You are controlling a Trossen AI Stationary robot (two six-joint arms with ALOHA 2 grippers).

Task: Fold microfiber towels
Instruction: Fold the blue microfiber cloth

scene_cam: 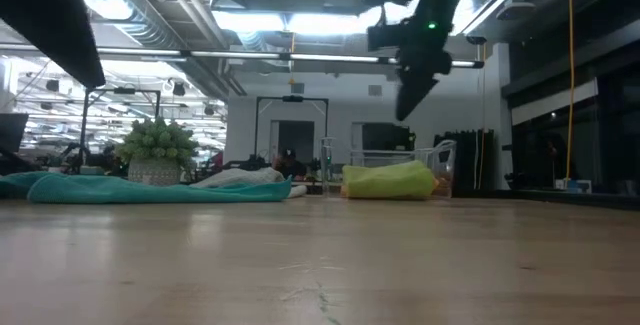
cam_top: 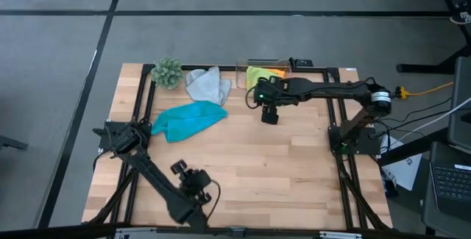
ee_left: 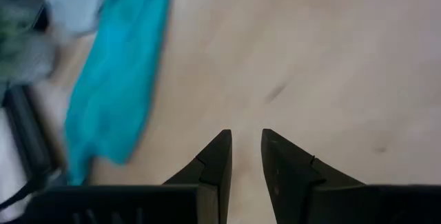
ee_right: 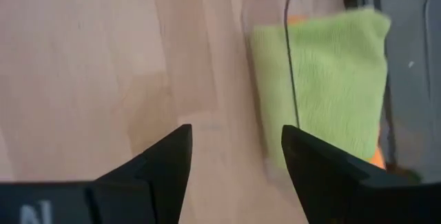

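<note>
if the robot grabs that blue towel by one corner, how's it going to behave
The blue towel lies crumpled in soft folds on the table, so it will probably hang limp and unfold rather than hold its shape. It looks thin and light. Pushed, it would likely bunch up rather than slide whole.

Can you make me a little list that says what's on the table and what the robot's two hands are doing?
Turquoise blue microfiber towel: crumpled, far left part of the wooden table
Light grey microfiber towel: bunched beside the small green fuzzy plant
Lime green microfiber towel: folded, lying on an orange microfiber towel in the clear plastic box
Left gripper: near edge, slightly apart, empty
Right gripper: open, raised beside the box, empty
</note>
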